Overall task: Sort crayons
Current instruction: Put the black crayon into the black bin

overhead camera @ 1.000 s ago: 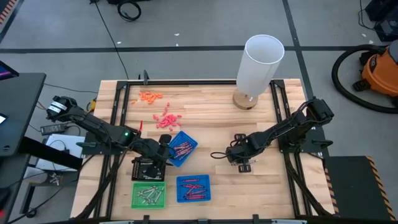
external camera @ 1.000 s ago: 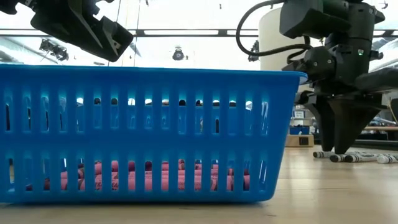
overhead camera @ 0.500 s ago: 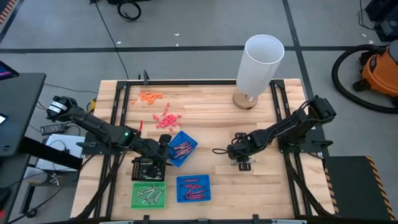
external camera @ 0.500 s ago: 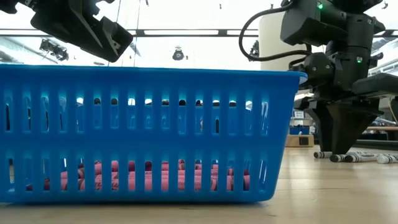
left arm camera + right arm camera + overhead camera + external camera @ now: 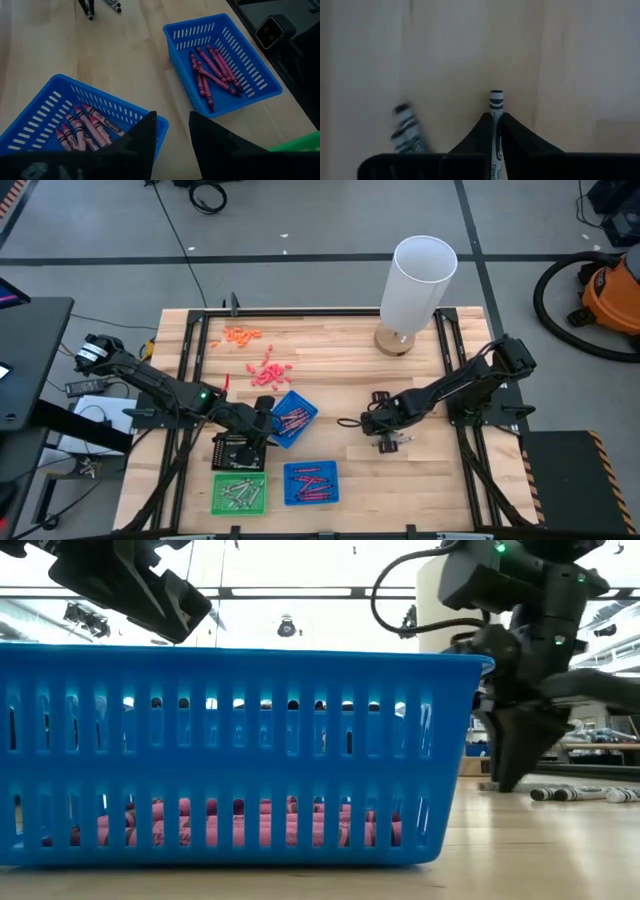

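My right gripper [image 5: 383,438] stands right of the table's middle, pointing steeply down, shut on a grey-silver crayon [image 5: 495,102]. Two or three more grey crayons [image 5: 572,793] lie flat on the wood beside it. Red crayons [image 5: 212,75] lie in the near blue tray [image 5: 310,482], and more red ones [image 5: 85,130] in the turned blue tray [image 5: 293,417]. Grey crayons lie in the green tray [image 5: 240,492]. My left gripper [image 5: 172,117] hangs open above a corner of the turned blue tray, with nothing between its fingers. My right gripper pinches the grey crayon's paper-wrapped shaft [image 5: 495,131] between its two fingers, coming from above and pointing steeply down. The fingers lie along the crayon, whose banded end [image 5: 496,96] sticks out past the fingertips. Whether it is clear of the wood does not show.
A tall white cylinder [image 5: 418,285] on a wooden base stands at the far right. Pink bits [image 5: 268,372] and orange bits [image 5: 240,334] lie scattered at the far left. A black square thing [image 5: 238,452] sits next to the green tray.
My right gripper has shut on a grey crayon and tipped a little, its fingertips staying low by the table. The other grey crayons stay lying where they were.
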Available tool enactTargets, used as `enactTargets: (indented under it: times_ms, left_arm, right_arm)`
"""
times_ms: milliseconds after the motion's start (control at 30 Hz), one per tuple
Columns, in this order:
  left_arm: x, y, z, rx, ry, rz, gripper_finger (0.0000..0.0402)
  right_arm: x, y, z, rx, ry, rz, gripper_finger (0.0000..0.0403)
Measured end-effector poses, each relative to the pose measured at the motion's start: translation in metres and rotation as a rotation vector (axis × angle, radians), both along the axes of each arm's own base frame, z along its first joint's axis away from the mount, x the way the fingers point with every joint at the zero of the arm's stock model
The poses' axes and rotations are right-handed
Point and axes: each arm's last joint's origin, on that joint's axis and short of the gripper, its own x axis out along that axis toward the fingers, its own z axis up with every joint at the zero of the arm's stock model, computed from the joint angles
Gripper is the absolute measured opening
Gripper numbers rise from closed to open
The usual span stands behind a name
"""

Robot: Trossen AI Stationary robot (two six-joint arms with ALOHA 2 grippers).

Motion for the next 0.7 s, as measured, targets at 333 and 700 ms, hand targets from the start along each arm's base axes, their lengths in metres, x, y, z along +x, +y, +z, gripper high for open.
enactTargets:
  times_ms: [333, 700]
  left_arm:
    - [0.002, 0.003, 0.000, 0.040, -0.019, 0.131, 0.0126]
    - [0.002, 0.004, 0.000, 0.022, -0.021, 0.159, 0.0129]
  right_arm:
    - [0.028, 0.002, 0.025, -0.160, -0.197, 0.039, 0.0037]
    - [0.055, 0.007, 0.048, -0.177, -0.515, 0.106, 0.0039]
